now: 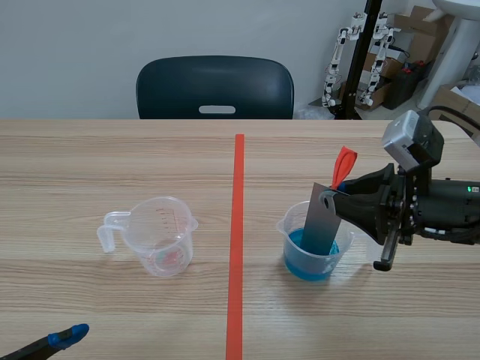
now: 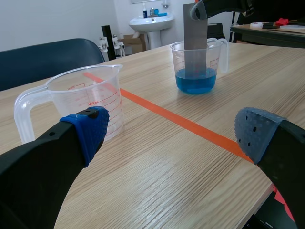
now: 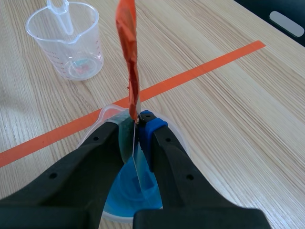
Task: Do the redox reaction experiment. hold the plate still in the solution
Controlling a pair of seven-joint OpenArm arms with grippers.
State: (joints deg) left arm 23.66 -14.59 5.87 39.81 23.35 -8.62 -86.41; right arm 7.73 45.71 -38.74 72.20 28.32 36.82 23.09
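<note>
Jaws of the left arm stand wide apart, holding nothing, their blue dotted pads (image 2: 88, 129) low over the bench (image 1: 90, 157) at 8 o'clock from the middle of the orange-red tape line (image 1: 238, 240).

Ahead of them, at 9 o'clock from that same middle, stands a clear measuring jug (image 1: 157, 236) with red scale marks and its handle turned to 9 o'clock. It holds no liquid. A faint pink-red tint shows at its base, and I cannot tell whether that is residue or the print seen through the wall.

Across the tape, at 3 o'clock, stands a second clear jug (image 1: 315, 240), roughly a third full of blue solution (image 1: 309, 264). A grey metal plate (image 1: 322, 221) stands in it, nearly upright and leaning slightly toward 1 o'clock. Its lower end is in the blue liquid and its upper part rises well above the rim. An orange-red tag (image 1: 344, 166) sticks up from the plate's top.

Jaws of the right arm, which comes in from 3 o'clock, are clamped narrow on the plate's upper edge just below the tag, one pad on each face, directly over the jug's mouth.

Farthest off, at 12 o'clock beyond the bench, stands a dark chair (image 1: 215, 86).
</note>
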